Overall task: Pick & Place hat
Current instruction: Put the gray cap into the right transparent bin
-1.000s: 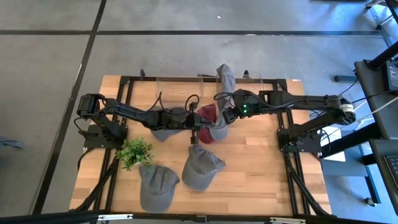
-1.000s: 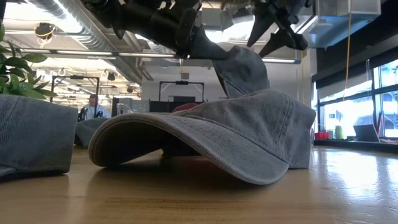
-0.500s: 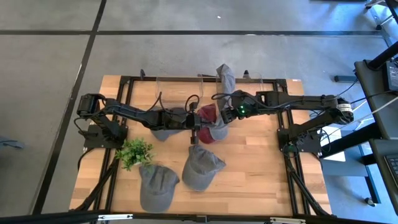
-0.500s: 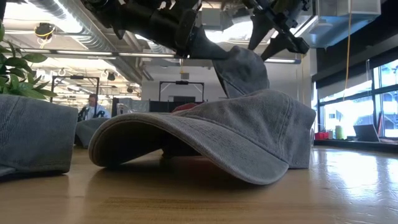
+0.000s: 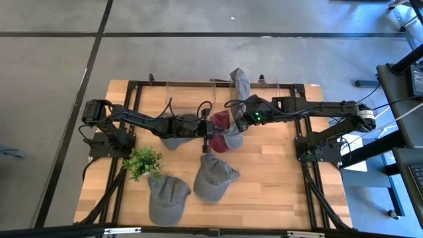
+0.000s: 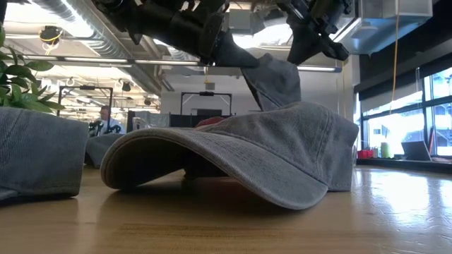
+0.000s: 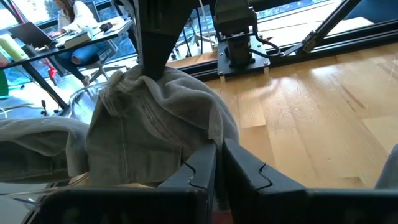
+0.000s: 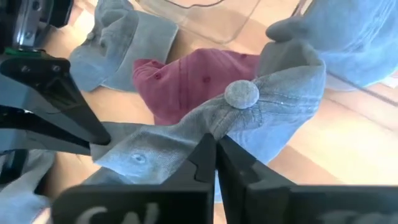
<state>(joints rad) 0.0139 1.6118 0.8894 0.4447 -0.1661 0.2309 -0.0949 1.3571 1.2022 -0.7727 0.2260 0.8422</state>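
A grey hat [image 5: 230,137] is held up between both grippers over the middle of the table, above a red hat [image 5: 220,120] that lies on the wood. My left gripper [image 5: 210,130] reaches in from the table's left and is shut on the hat's cloth. My right gripper [image 8: 216,146] comes from the right and is shut on the crown beside the top button [image 8: 241,93]. In the low view the held hat [image 6: 275,77] shows behind a nearer grey hat, which hides its lower part. My left gripper pinches the hat's cloth at its left end [image 8: 109,149] between its two fingers, coming nearly level from the table's left. The cloth bunches up ahead of the fingers [image 7: 186,146]. One layer or several, I cannot tell. My right gripper pinches a fold of the crown just beside the top button [image 8: 214,127] between its two fingers, slanting down from the table's right. The hat spans from this hold across to the left gripper, raised above the red hat.
Two more grey hats [image 5: 215,178] [image 5: 165,197] lie near the table's front edge, beside a small green plant [image 5: 143,160]. Another grey hat [image 5: 177,140] lies under the left arm. A clear stand at the far edge carries a grey hat [image 5: 239,80]. A person [image 6: 106,121] sits far behind.
My right gripper has shut on the crown of the raised grey hat; a second ago its fingers stood open above it. The hat has stayed where it was in the left gripper's hold.
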